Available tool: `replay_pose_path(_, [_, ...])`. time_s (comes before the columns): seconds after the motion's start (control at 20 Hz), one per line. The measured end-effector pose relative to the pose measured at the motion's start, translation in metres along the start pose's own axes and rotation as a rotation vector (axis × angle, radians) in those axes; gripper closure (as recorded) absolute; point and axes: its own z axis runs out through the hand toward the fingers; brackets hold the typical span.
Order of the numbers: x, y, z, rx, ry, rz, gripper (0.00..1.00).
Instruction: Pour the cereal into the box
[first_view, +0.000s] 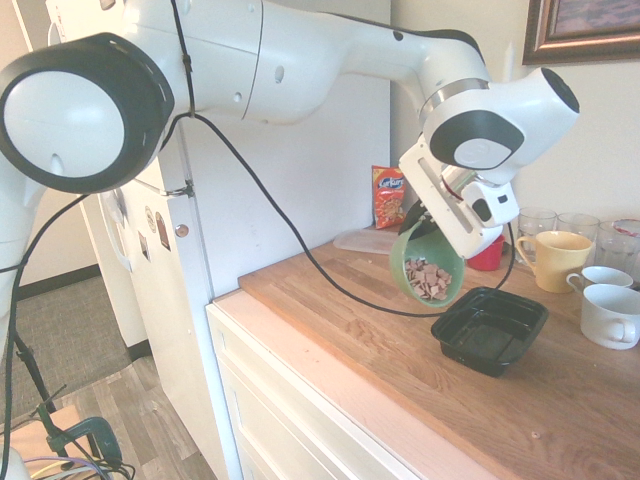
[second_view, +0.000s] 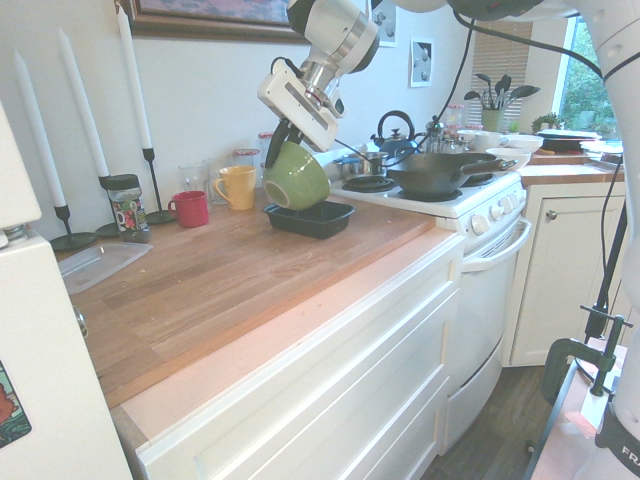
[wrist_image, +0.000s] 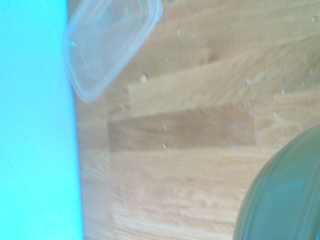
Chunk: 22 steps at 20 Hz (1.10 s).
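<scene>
A framed picture (first_view: 585, 32) hangs on the pale wall (second_view: 215, 75) above a wood-topped counter (second_view: 200, 290).

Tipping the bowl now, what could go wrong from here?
The cereal has gathered by the lowered rim of the green bowl, which seems only partly over the black box, so flakes could land on the wooden counter. The bowl also hangs close above the box, so tilting further might knock it.
</scene>
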Motion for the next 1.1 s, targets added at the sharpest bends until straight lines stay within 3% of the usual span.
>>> replay_pose_path(0.55, [0.043, 0.019, -0.017, 0.125, -0.100, 0.018, 1.00])
replay_pose_path(1.1, [0.077, 0.043, -0.034, 0.316, -0.250, 0.017, 1.00])
